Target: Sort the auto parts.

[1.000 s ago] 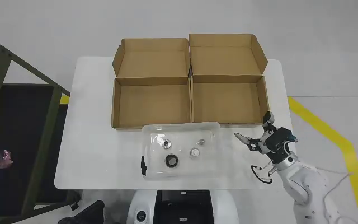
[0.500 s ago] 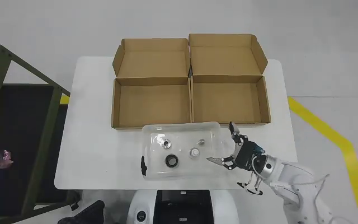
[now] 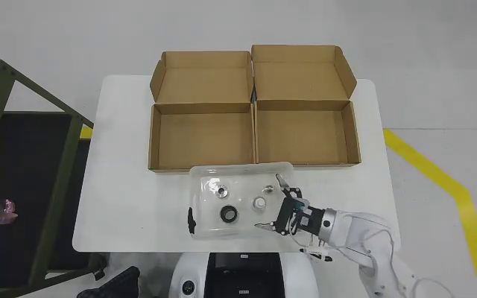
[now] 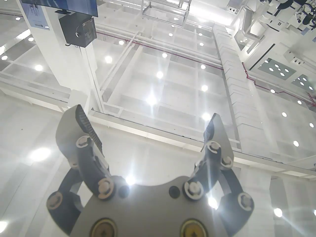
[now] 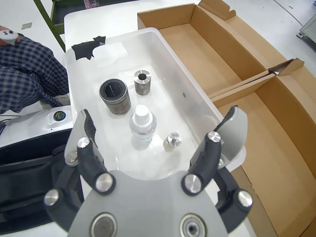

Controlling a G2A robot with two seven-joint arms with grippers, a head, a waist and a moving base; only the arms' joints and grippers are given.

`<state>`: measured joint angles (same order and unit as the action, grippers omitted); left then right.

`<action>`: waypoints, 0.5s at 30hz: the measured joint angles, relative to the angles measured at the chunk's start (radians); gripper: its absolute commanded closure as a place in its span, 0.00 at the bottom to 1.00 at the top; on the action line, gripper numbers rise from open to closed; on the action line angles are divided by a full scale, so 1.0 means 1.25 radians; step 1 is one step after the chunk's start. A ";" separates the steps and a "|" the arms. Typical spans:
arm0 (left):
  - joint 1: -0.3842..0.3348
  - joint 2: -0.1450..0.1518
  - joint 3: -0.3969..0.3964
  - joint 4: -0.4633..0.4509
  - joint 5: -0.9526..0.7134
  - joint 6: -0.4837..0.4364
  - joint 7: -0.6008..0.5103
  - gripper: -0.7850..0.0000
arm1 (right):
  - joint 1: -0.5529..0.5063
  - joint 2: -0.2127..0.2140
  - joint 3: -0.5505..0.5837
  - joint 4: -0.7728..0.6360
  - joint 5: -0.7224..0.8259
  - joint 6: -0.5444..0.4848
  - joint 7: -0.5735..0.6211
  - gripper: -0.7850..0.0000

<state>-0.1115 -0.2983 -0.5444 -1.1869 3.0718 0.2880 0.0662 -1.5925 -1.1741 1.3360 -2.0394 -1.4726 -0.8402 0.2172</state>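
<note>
Both fingers of the right gripper [image 3: 268,201] were spread wide in the top view, poised over one end of the clear bin [image 3: 197,173], with a white bottle [image 3: 229,214] inside just ahead of it. From the left wrist, the left gripper [image 4: 145,114] faced the ceiling, its fingers likewise far apart. From the right wrist, a white bottle [image 5: 142,124] stood nearest between the fingers, a small capped piece [image 5: 173,141] just beside it, and the bearing and a steel bushing [image 5: 142,82] farther ahead.

Glossy plastic bin [image 5: 183,95] holds dull metal cylinders [image 5: 115,97] beside matt cardboard boxes [image 3: 203,140].
</note>
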 measured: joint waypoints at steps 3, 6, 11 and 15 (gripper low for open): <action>0.000 0.000 0.000 0.000 0.000 0.000 0.000 0.00 | 0.012 0.001 -0.015 0.017 -0.004 0.003 0.007 0.00; 0.000 0.000 0.000 0.000 0.000 0.000 0.000 0.00 | 0.022 0.002 -0.025 0.030 -0.001 0.006 0.014 0.00; 0.000 0.000 0.000 0.000 0.000 0.000 0.000 0.00 | 0.039 0.004 -0.038 0.050 0.011 0.010 0.030 0.00; 0.000 0.000 0.000 0.000 0.000 0.000 0.000 0.00 | 0.054 0.005 -0.049 0.067 0.022 0.015 0.048 0.04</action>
<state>-0.1115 -0.2983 -0.5444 -1.1869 3.0718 0.2880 0.0662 -1.5256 -1.1681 1.2750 -1.9560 -1.4457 -0.8210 0.2777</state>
